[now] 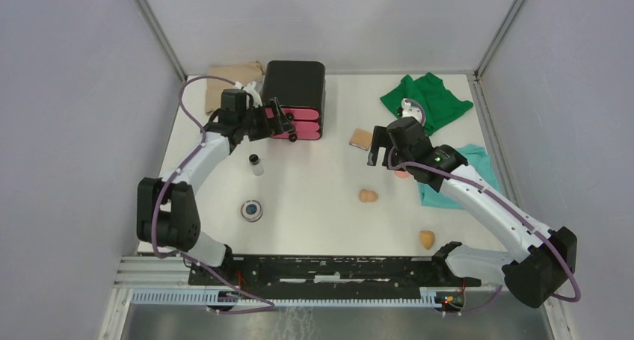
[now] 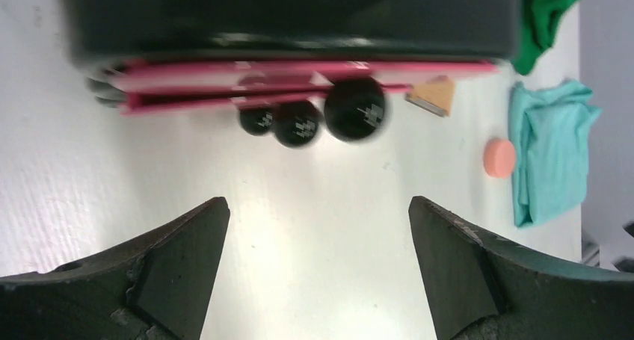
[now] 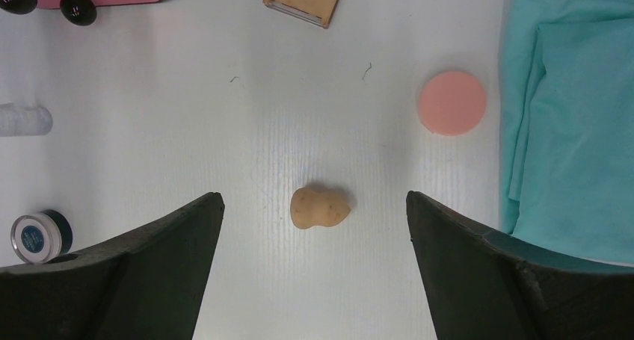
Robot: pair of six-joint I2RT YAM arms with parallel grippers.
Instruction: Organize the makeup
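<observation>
1. one sponge [image 1: 426, 239] is seen by the near edge, a second sponge [image 1: 367, 196] under the spread right gripper [image 3: 314, 198].
2. none is judged stowed yet; the spread left gripper [image 2: 318, 213] is held before the pink drawers [image 2: 299, 75].

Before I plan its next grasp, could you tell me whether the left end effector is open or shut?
Open: the left end effector shows its fingers wide apart, with only bare table between them.
</observation>
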